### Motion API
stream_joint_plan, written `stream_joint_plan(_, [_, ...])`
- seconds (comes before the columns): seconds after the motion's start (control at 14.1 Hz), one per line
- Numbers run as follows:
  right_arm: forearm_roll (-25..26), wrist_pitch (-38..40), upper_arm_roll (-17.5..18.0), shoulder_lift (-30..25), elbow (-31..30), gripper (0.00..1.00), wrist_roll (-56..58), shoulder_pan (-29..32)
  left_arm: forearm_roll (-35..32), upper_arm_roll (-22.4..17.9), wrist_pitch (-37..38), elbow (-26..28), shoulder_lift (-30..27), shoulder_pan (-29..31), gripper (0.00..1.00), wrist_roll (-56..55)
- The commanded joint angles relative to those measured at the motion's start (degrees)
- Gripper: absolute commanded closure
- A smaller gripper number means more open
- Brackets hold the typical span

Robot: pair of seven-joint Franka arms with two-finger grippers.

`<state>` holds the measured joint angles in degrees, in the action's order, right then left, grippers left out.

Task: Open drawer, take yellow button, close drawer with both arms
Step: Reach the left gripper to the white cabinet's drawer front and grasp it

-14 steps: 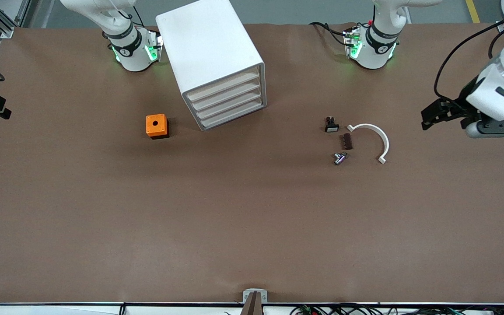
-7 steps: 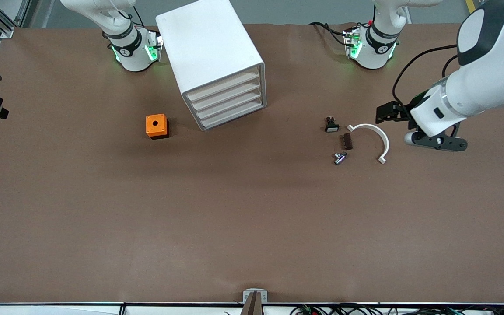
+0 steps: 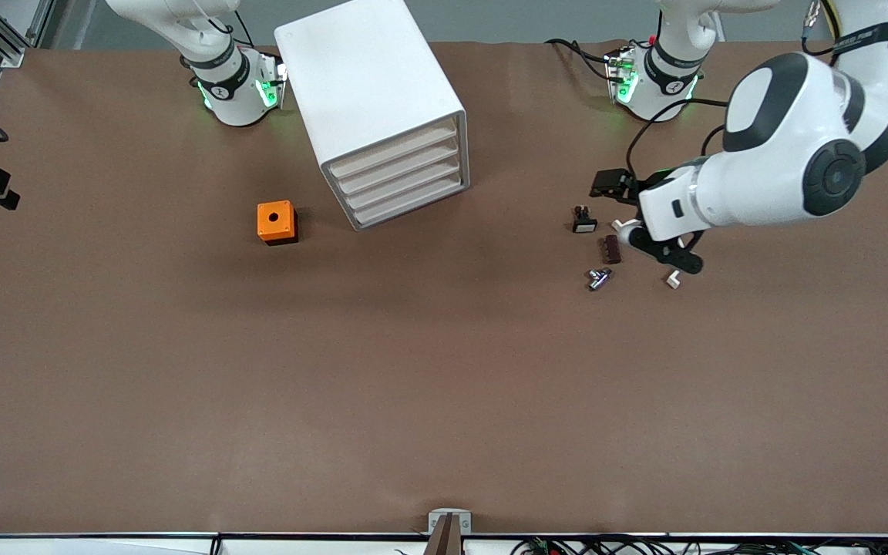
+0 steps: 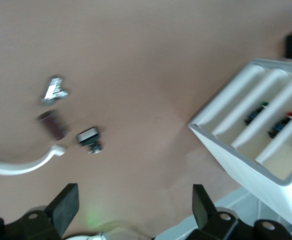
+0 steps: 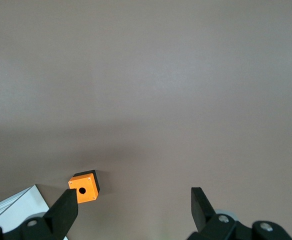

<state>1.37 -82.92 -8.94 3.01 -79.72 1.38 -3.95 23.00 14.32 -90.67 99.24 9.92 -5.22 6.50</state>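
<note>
White left arm (image 3: 760,177) is hanging its gripper (image 4: 136,212) (fingers spread) over small parts; right gripper (image 5: 133,212), likewise spread, is hovering above brown table (image 3: 444,385).

Plain brown matte table surface (image 3: 444,385), no pattern. White rounded plastic cabinet (image 3: 371,85); four white tray drawers, cream-toned inside. Orange cube (image 3: 276,222) with black hole and black base. Black small piece with white face (image 3: 584,224). Dark brown ridged block (image 3: 611,249). Silver metal fitting (image 3: 599,278). White curved plastic band (image 4: 21,164). Arms white, black joints; bases glow green.
</note>
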Motion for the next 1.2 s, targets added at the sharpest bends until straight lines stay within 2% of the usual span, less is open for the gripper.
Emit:
stream_joint_plan(0.0, [0.74,0.3,0.32,-0.19,0.45,0.0,0.38,0.34,5.46,2.2,-3.1,4.46,-0.78,0.39,0.0,5.43])
stream_joint_plan(0.35, [0.65,0.3,0.32,-0.19,0.45,0.0,0.46,0.26,19.34,4.75,-7.85,10.97,2.28,0.3,0.0,22.38])
stream_joint_plan(0.71, [0.83,0.3,0.32,-0.19,0.45,0.0,0.38,0.26,32.79,8.61,-7.94,10.98,12.82,-0.23,0.0,31.28])
stream_joint_plan(0.85, [0.65,0.3,0.32,-0.19,0.45,0.0,0.38,0.26,35.09,9.32,-7.94,10.45,16.43,-0.93,0.0,33.04])
stream_joint_plan(1.13, [0.91,0.21,0.32,0.24,0.45,0.0,-0.24,0.26,42.63,10.73,-8.21,10.01,19.87,-4.43,0.0,33.75])
